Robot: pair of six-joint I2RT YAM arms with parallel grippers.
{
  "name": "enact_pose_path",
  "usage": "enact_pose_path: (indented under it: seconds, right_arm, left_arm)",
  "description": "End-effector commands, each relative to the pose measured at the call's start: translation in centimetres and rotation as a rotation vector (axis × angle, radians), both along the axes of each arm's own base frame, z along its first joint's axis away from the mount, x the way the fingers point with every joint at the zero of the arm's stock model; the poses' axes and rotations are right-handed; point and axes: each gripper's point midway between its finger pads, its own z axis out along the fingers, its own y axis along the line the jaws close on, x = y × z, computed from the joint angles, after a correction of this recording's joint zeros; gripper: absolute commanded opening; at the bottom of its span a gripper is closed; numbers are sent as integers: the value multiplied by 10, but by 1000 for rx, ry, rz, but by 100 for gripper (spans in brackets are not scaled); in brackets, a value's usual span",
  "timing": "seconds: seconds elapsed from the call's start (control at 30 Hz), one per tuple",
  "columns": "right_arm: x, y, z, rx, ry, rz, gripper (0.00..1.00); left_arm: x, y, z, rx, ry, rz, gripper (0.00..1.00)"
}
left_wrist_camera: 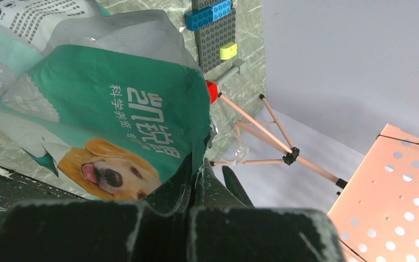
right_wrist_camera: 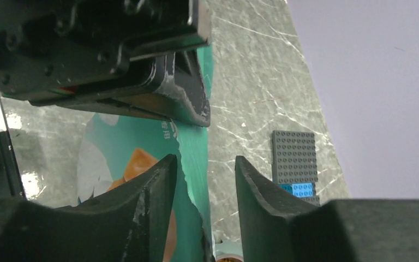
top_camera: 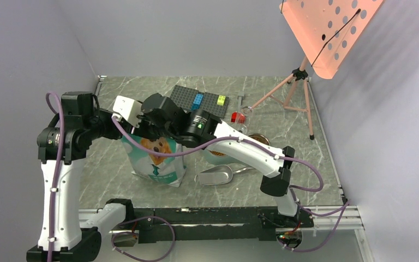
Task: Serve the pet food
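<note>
The teal-and-white pouch with the golden retriever stands upright at mid-table. My left gripper is shut on its top edge; in the left wrist view the fingers pinch the teal film of the pouch. My right gripper is open at the same top edge. In the right wrist view a torn teal edge of the pouch stands between its spread fingers. Orange-brown kibble shows in the twin-bowl dish to the right, partly hidden by the right arm.
A shiny metal scoop lies right of the pouch. A grey brick baseplate with blue and yellow bricks lies behind it, with a small red object beside it. A pink music stand stands at the back right.
</note>
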Motion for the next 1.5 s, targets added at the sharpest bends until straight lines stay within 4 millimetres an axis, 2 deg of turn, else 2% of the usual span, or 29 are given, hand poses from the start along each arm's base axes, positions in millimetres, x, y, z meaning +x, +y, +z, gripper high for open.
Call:
enact_pose_path:
  seconds: [0.0,0.1,0.2,0.27,0.33,0.37,0.4,0.57,0.67,0.73,0.77,0.87,0.9,0.93,0.97,1.07,1.23,1.3,1.33,1.37,1.4,1.47]
  right_arm:
    - [-10,6,23,90,2,77,52]
    - [-3,10,26,114,-12,60,53]
    - [11,17,32,126,-49,14,45]
    - [13,19,28,116,-61,10,36]
    - [13,18,20,94,-55,10,31]
    - [13,16,15,75,-54,8,12]
    - [14,13,11,60,-52,-2,0]
    - [11,-16,-10,-57,-16,-56,0]
    - [12,-31,-9,-72,6,-98,0]
    - [10,-35,-6,-69,9,-100,27]
    - [12,-37,-3,-63,7,-107,29]
    - [14,-40,1,-56,16,-109,28]
    - [14,-40,-1,-59,19,-106,24]
    - [15,-40,-2,-63,23,-105,4]
    - [16,-40,-3,-64,25,-111,0]
    - [20,-46,-3,-66,32,-155,0]
    - [29,-67,10,-20,24,-293,0]
    - [32,-73,13,-20,21,-327,19]
    - [31,-75,14,-18,25,-331,20]
    - [31,-77,14,-19,30,-342,16]
    - [31,-80,15,-18,35,-358,2]
    - [29,-83,14,-20,54,-365,0]
  left_arm:
    - [-3,12,43,54,-157,12,0]
    - [-3,10,45,47,-153,-5,0]
    - [-5,7,46,40,-158,-19,0]
    - [-3,13,46,41,-159,3,0]
    - [-2,14,46,39,-164,1,0]
    - [-2,14,47,39,-167,2,0]
    - [-2,15,47,43,-169,4,0]
    - [-2,26,45,79,-149,29,0]
    - [-2,30,44,85,-147,36,0]
    - [-1,31,44,85,-148,39,0]
    - [-1,32,44,86,-146,39,0]
    - [-1,33,46,92,-146,40,0]
    - [0,34,46,91,-147,42,0]
    - [0,34,46,91,-148,40,0]
    - [0,34,45,91,-148,41,0]
    - [-1,38,45,104,-143,56,0]
    - [1,41,45,104,-143,69,0]
    - [1,42,44,107,-141,71,0]
    - [1,42,44,108,-141,72,0]
    - [1,42,44,108,-139,72,0]
    - [1,42,44,109,-140,74,0]
    - [1,43,43,111,-137,76,0]
